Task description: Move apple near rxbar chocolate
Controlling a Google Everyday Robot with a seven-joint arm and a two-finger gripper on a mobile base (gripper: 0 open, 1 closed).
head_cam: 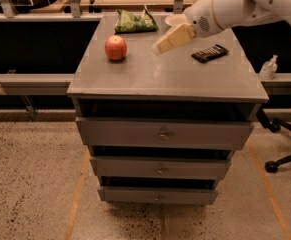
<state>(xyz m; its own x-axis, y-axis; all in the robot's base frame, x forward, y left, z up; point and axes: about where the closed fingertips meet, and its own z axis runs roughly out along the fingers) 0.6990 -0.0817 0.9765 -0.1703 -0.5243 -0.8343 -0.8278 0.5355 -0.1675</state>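
The red-orange apple [115, 47] sits on the left part of the grey cabinet top [155, 76]. The rxbar chocolate [210, 53], a flat dark bar with pale marks, lies on the right part of the top. My gripper [160, 47] hangs above the middle of the top, between the two, about a hand's width right of the apple and apart from it. The white arm reaches in from the upper right.
A green wrinkly snack bag [135, 21] lies at the back of the top. A cream bowl [175, 19] is mostly hidden behind the arm. The cabinet has three drawers [162, 134]. A small bottle [268, 68] and a chair base [285, 159] are to the right.
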